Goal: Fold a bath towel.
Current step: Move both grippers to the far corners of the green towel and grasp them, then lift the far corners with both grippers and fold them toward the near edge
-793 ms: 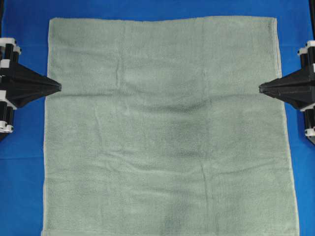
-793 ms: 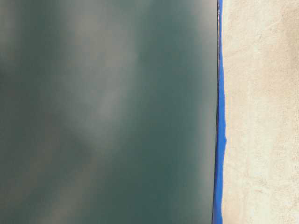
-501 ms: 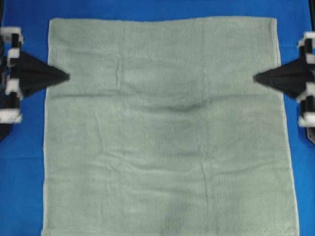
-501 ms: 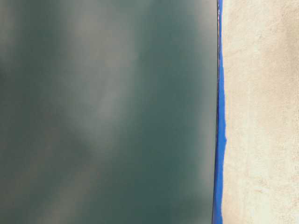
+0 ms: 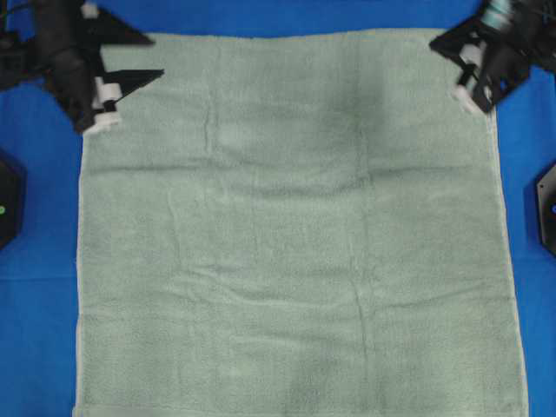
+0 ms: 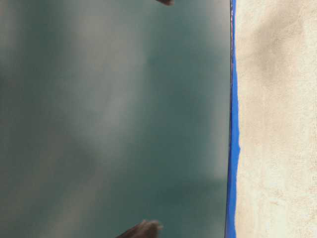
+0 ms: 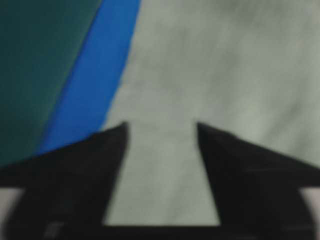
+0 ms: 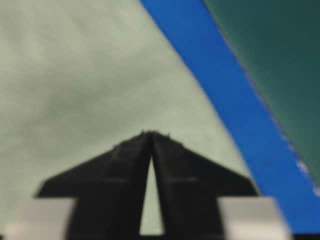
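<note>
The pale sage-green bath towel [image 5: 295,234] lies spread flat, with light wrinkles across its middle. My left gripper [image 5: 155,57] hovers over the towel's far left corner with its jaws open and nothing between them. In the left wrist view the left gripper [image 7: 161,127] shows only towel [image 7: 225,60] in the gap. My right gripper [image 5: 436,42] is at the far right corner, jaws shut and empty. In the right wrist view its closed tip [image 8: 150,134] is over the towel [image 8: 75,75] near the edge.
A bright blue cloth [image 5: 39,304] lies under the towel and shows at both sides and the far edge. Black arm bases sit at the left [image 5: 9,200] and right [image 5: 546,204] edges. The table-level view is mostly a blurred dark green surface [image 6: 109,119].
Both grippers have moved from the towel's mid side edges up to its far corners. The left gripper has opened. The right stays shut. The towel has not moved.
</note>
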`<state>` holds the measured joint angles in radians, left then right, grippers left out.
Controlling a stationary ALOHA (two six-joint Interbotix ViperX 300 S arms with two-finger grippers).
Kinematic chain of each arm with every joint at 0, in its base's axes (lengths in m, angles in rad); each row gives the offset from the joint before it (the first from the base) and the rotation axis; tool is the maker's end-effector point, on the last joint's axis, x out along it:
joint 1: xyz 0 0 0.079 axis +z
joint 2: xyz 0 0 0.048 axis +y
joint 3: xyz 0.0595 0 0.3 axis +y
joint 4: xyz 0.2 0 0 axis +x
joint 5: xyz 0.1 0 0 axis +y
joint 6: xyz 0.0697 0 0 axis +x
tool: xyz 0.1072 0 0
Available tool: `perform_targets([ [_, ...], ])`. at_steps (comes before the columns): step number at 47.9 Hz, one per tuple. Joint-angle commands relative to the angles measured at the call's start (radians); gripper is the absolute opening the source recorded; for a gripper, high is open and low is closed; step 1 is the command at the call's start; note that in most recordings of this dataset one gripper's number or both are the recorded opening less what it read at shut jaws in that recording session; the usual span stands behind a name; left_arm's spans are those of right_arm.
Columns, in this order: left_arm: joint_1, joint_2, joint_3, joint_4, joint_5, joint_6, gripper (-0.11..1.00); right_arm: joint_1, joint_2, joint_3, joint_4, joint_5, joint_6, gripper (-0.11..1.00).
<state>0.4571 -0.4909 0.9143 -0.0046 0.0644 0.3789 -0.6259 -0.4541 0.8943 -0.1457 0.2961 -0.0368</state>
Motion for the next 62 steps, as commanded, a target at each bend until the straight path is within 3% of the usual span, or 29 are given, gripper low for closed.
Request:
perform_targets([
  [1, 0.038, 0.078, -0.044, 0.003, -0.005, 0.032, 0.70, -0.054, 0.091, -0.057, -0.057, -0.014, 0.000, 0.26],
  [5, 0.075, 0.152, -0.066, 0.003, -0.011, 0.057, 0.85, -0.091, 0.187, -0.092, -0.103, -0.035, -0.002, 0.51],
  [9, 0.112, 0.244, -0.086, 0.002, -0.028, 0.061, 0.83, -0.118, 0.270, -0.117, -0.127, -0.064, -0.002, 0.67],
  [16, 0.146, 0.400, -0.107, 0.002, -0.087, 0.063, 0.82, -0.153, 0.426, -0.155, -0.150, -0.126, -0.002, 0.62],
  [26, 0.196, 0.565, -0.150, -0.002, -0.149, 0.071, 0.82, -0.178, 0.572, -0.196, -0.163, -0.164, -0.002, 0.63],
  [40, 0.272, 0.649, -0.173, -0.002, -0.137, 0.060, 0.78, -0.221, 0.617, -0.192, -0.163, -0.216, -0.002, 0.61],
  [43, 0.276, 0.670, -0.173, -0.003, -0.115, 0.061, 0.72, -0.219, 0.617, -0.190, -0.163, -0.212, -0.002, 0.59],
  [46, 0.276, 0.686, -0.173, -0.003, -0.091, 0.066, 0.57, -0.219, 0.617, -0.186, -0.163, -0.206, -0.002, 0.52],
  [51, 0.276, 0.683, -0.173, -0.003, -0.043, 0.071, 0.26, -0.219, 0.611, -0.179, -0.161, -0.172, 0.002, 0.26],
  [54, 0.276, 0.672, -0.173, -0.003, -0.021, 0.069, 0.12, -0.219, 0.607, -0.175, -0.160, -0.150, 0.003, 0.07],
  [56, 0.276, 0.657, -0.173, -0.003, -0.009, 0.064, 0.05, -0.219, 0.604, -0.172, -0.158, -0.137, 0.006, 0.02],
  [62, 0.276, 0.577, -0.179, -0.003, 0.031, 0.069, 0.05, -0.219, 0.561, -0.155, -0.158, -0.106, 0.017, 0.02],
])
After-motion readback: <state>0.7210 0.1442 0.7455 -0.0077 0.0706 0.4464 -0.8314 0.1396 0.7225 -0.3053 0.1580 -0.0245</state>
